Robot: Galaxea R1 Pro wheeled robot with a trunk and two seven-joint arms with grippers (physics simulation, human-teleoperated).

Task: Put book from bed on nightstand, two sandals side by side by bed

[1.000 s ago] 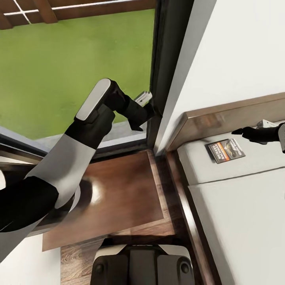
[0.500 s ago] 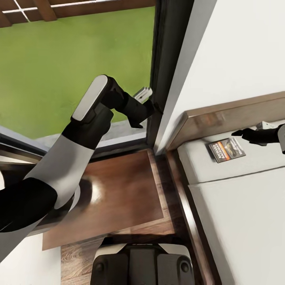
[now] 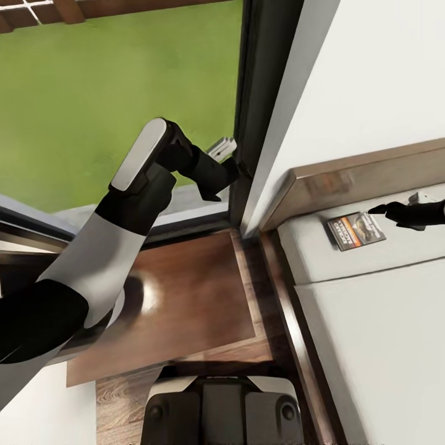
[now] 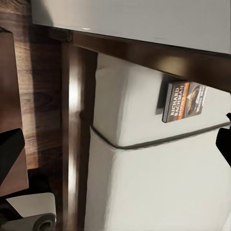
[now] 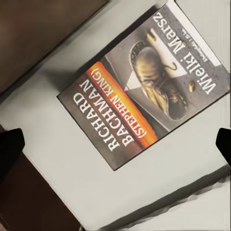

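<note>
Pale grey mattress of the bed fills the lower right of the head view; the book lies flat on it near the headboard. My right tool, spread wide, hovers just right of it, not touching. I judge a square descent best, one finger at each long edge.

- The book lies flat on the pale bed, cover up, "RICHARD BACHMAN" readable.
- Dark fingertips sit spread at either edge, apart from it.
- Brown headboard runs behind.
</note>
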